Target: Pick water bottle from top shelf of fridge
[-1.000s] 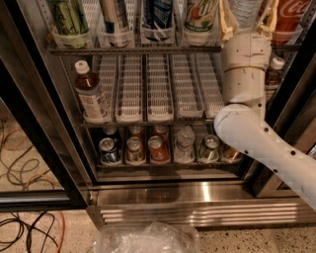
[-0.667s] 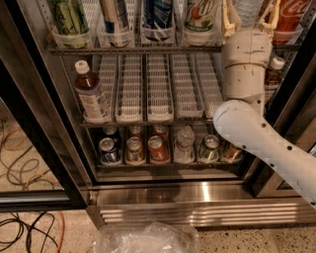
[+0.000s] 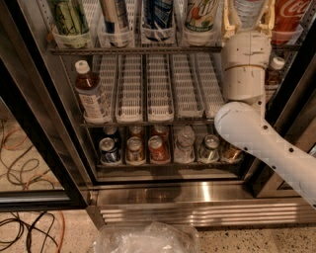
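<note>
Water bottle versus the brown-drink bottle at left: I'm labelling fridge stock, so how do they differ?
The water bottle is clear with colourless contents; the brown-drink bottle holds dark liquid under a white cap. The water bottle stands on the top shelf with the gripper at it; the brown-drink bottle stands one level lower, untouched. Both stand upright.

White glossy arm point(image 3: 245, 74) of rounded segments dotted with small dark screws; cream jaws up at the top shelf point(image 3: 133, 50)
</note>
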{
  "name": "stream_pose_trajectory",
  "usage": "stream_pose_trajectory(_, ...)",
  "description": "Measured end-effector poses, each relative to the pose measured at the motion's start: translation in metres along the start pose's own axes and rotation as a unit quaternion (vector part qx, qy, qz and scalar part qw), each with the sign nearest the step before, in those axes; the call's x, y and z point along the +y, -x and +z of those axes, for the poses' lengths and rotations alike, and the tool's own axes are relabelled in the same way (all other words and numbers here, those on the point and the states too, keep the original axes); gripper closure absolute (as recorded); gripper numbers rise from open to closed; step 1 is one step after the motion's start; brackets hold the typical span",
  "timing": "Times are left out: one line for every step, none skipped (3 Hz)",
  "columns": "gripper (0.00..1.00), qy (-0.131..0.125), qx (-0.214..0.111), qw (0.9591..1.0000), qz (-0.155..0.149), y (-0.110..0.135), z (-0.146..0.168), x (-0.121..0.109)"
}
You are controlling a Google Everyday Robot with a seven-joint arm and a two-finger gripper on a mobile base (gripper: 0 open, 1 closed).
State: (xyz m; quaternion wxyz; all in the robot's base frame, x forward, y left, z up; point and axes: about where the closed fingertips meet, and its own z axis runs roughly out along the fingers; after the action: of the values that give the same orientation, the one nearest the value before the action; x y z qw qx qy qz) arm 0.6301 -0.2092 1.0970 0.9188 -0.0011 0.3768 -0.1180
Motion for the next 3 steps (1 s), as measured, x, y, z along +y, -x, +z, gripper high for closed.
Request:
stream_pose_trajectory(0.78, 0.000, 0.000, 1.0000, 0.000, 0.0022, 0.0022, -0.0002)
stream_pose_trajectory(1.00, 0.000, 0.000, 1.0000, 0.000, 0.0023, 0.0023, -0.0002)
stream_pose_trajectory(1.00, 0.002, -0.003, 1.0000, 0.001, 0.0043, 0.0031, 0.0011)
